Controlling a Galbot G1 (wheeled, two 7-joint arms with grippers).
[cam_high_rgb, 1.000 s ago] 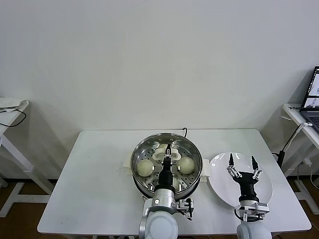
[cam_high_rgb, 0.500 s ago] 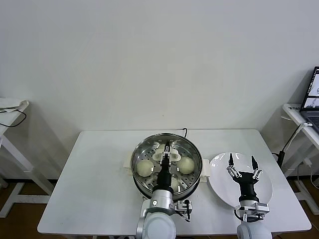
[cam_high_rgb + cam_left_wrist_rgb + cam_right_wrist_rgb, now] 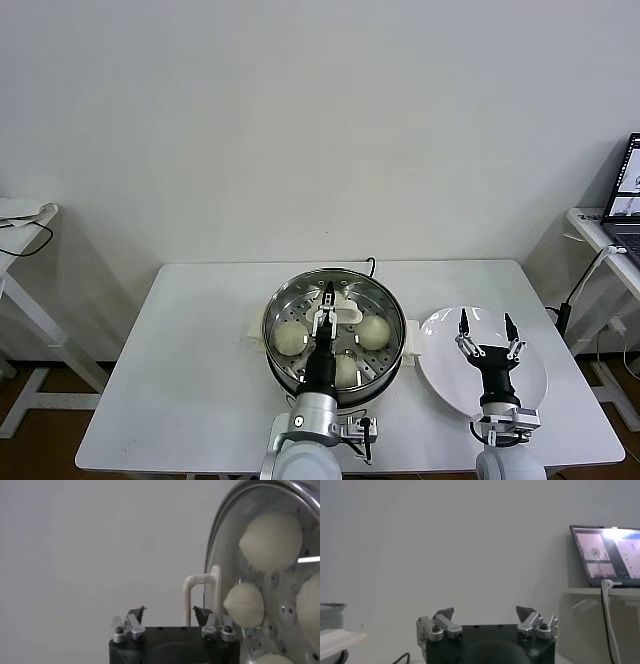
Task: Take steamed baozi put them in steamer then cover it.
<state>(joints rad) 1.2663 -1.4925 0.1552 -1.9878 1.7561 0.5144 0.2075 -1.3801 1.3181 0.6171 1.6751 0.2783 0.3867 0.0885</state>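
The steamer [image 3: 268, 332] stands mid-table with the glass cover [image 3: 352, 296] lying on it. Through the glass I see four steamed baozi [image 3: 290, 338] [image 3: 373, 331] [image 3: 346, 369]. My left gripper [image 3: 327, 300] hangs open over the cover's white handle [image 3: 347, 313], which it does not grip. In the left wrist view the handle [image 3: 200, 582] stands just beyond the open left gripper [image 3: 169, 611], with baozi [image 3: 272, 540] behind the glass. My right gripper [image 3: 485, 318] [image 3: 485, 611] is open and empty above the white plate [image 3: 530, 385].
The plate lies to the right of the steamer, near the table's right edge. A laptop [image 3: 630, 190] [image 3: 607, 555] and cables sit on a side table at far right. Another small table [image 3: 20, 215] stands at far left.
My left gripper has opened and let go of the cover's handle, drawing back slightly toward the near side. The cover stays on the steamer. The right arm has not moved.
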